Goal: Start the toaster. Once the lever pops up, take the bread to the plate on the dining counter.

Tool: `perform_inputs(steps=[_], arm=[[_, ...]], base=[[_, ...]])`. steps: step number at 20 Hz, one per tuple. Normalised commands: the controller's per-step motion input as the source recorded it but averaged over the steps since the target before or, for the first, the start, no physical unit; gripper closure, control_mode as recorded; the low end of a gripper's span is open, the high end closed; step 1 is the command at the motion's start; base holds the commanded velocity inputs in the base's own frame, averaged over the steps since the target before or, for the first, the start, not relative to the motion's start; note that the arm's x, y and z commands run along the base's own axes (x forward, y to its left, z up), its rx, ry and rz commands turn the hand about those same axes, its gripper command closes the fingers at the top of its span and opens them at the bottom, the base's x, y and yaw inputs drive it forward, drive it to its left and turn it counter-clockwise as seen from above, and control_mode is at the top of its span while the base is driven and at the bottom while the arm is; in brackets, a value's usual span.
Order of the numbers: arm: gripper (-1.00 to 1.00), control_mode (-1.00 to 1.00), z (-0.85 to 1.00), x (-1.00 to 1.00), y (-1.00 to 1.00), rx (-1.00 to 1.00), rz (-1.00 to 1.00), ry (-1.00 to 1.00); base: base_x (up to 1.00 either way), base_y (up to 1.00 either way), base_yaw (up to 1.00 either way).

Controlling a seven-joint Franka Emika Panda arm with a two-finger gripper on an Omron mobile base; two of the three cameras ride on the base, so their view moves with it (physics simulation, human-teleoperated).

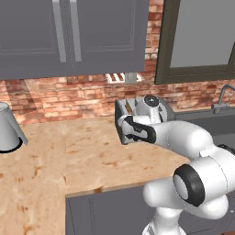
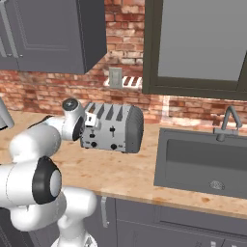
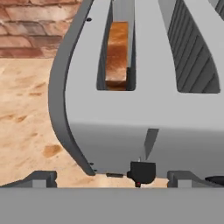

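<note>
Brick-walled kitchen, tan mottled stone-look counter point(image 2: 120, 176): the lever of the small boxy silver-grey four-slot toaster point(image 2: 118, 128) is yet to be pressed.

The two-finger gripper point(image 3: 112, 177), jaws spread wide and empty, is poised just above the toaster's front, where a small dark lever point(image 3: 141, 171) lies between the fingertips; it is best pushed straight down, squarely. The tan-brown bread slice point(image 3: 117, 54) sits in the toaster's slot, beyond the lever.

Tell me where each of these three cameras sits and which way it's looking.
Left base view: behind the arm's left, facing the counter; arm lower right.
Right base view: behind its right, facing the toaster and sink; arm lower left.
Hand view: above the toaster, over the bread; open gripper below.
All share the toaster.
</note>
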Motion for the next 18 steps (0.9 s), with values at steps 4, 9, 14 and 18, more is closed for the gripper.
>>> perform_inputs(steps=[4,9,14,18], arm=[[-1.00,-1.00,0.28,-0.26,-0.04,0.00,0.00,-0.13],[-1.00,-1.00,0.33,-0.18,-0.05,0.00,0.00,-0.12],[-1.00,-1.00,0.39,-0.07,-0.07,0.00,0.00,-0.09],[-1.00,-1.00,0.49,0.00,0.00,0.00,-0.01,-0.01]], base=[[0.00,0.00,0.00],[0.00,0.00,0.00],[0.00,0.00,0.00],[0.00,0.00,0.00]])
